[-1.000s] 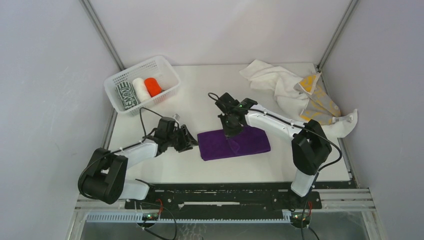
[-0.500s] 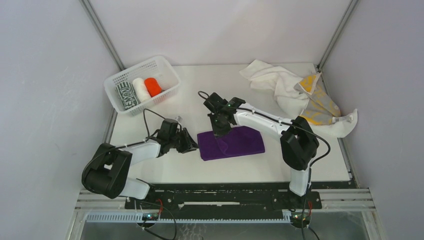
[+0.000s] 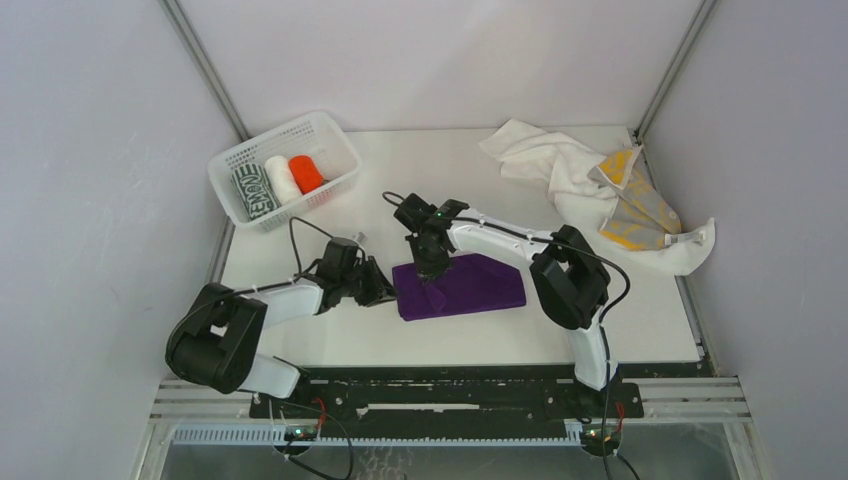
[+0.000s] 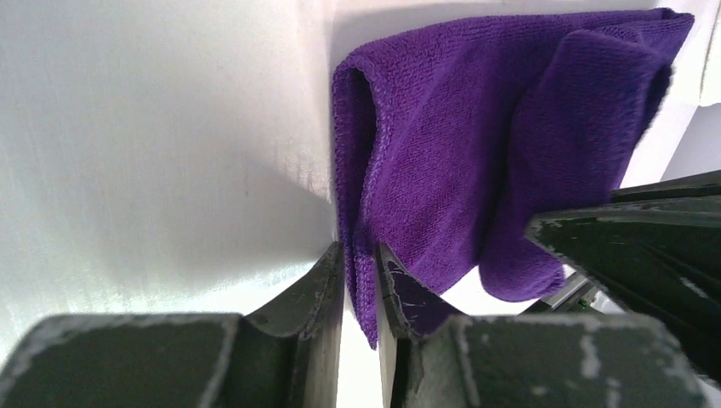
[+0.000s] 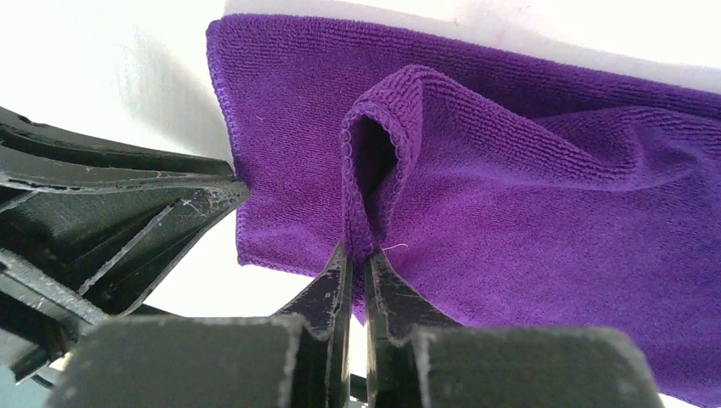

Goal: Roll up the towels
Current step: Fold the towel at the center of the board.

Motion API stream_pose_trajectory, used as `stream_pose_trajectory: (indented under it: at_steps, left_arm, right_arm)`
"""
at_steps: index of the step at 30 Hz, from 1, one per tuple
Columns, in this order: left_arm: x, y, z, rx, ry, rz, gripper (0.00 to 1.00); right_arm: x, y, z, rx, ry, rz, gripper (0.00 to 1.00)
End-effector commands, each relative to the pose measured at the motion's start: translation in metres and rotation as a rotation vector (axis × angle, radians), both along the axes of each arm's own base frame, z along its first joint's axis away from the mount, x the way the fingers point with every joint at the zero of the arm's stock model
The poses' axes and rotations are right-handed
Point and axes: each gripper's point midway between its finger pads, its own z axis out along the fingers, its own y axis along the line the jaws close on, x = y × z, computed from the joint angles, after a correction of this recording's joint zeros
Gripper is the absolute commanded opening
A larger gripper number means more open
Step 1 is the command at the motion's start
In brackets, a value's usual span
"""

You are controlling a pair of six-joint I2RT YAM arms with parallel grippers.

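White table (image 3: 640,320). Crumpled white towel (image 3: 560,170) and yellow-and-grey towel (image 3: 632,205) heaped far right. Mesh basket (image 3: 272,133) far left holds three rolled towels (image 3: 282,178). Purple towel (image 3: 475,288) lies front centre, between arms. Right pincer (image 5: 357,259) clamped on raised fold near its left end. Left pincer (image 4: 359,263) pinching its left edge, fingers nearly together.

2 arms (image 3: 490,235): white moulded link shells (image 3: 285,300) joined by black cylindrical joint housings (image 3: 212,340). Thin black cables (image 3: 297,235) loop externally. 1 green indicator light (image 3: 437,213). Left gripper (image 4: 360,255) and right gripper (image 5: 357,255): black tapered fingers (image 4: 319,289), scuffed grey.
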Motion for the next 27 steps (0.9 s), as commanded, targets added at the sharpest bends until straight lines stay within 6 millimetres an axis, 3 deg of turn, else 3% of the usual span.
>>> stream_pose_trajectory:
  at_steps: [1,14,27]
  left_arm:
    - [-0.002,-0.007,-0.003,-0.022,0.002,-0.022,0.22]
    - [-0.004,-0.011,-0.005,-0.015,0.006,-0.03,0.17]
    - [-0.004,-0.011,-0.004,-0.007,-0.002,-0.031,0.16]
  right_arm:
    - [0.001,0.022,0.012,0.061,-0.012,0.015,0.0]
    - [-0.003,0.02,0.041,0.084,-0.056,0.016,0.0]
    - [-0.004,0.023,0.05,0.099,-0.057,0.001,0.0]
